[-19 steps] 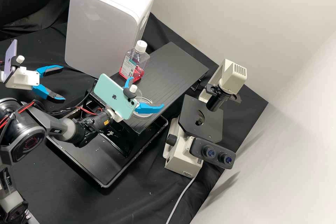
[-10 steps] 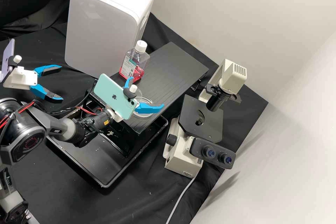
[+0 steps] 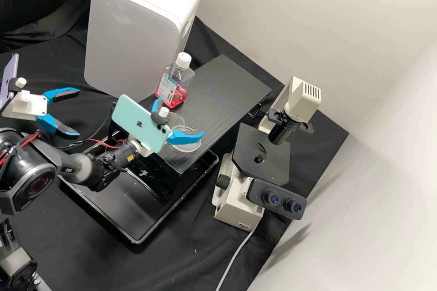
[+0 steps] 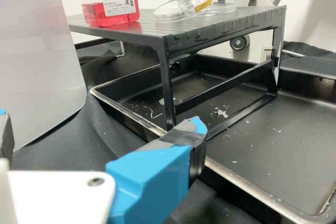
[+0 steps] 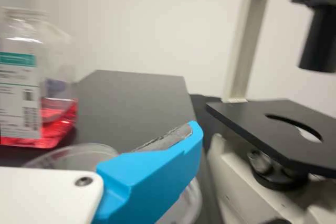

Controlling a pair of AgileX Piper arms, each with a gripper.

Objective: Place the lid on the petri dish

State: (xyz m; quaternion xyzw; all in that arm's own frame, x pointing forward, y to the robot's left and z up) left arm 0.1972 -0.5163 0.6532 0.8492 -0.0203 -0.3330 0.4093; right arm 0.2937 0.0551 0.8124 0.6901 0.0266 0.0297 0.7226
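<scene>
Two clear round pieces, the petri dish and its lid, lie side by side and slightly overlapping near the front edge of the raised black platform. I cannot tell which one is the lid. In the left wrist view they are the dish and lid. My right gripper hovers open just above them, one blue finger over a clear rim. Out to the left over the bench, my left gripper is open and holds nothing, its finger pointing toward the platform.
A bottle of red liquid stands on the platform behind the dishes. A white box appliance rises at the back left and a microscope at the right. The platform stands in a shallow black tray.
My right gripper has moved left and slightly back over the platform, staying open, uncovering more of the front dish. The left gripper drifted a little left.
</scene>
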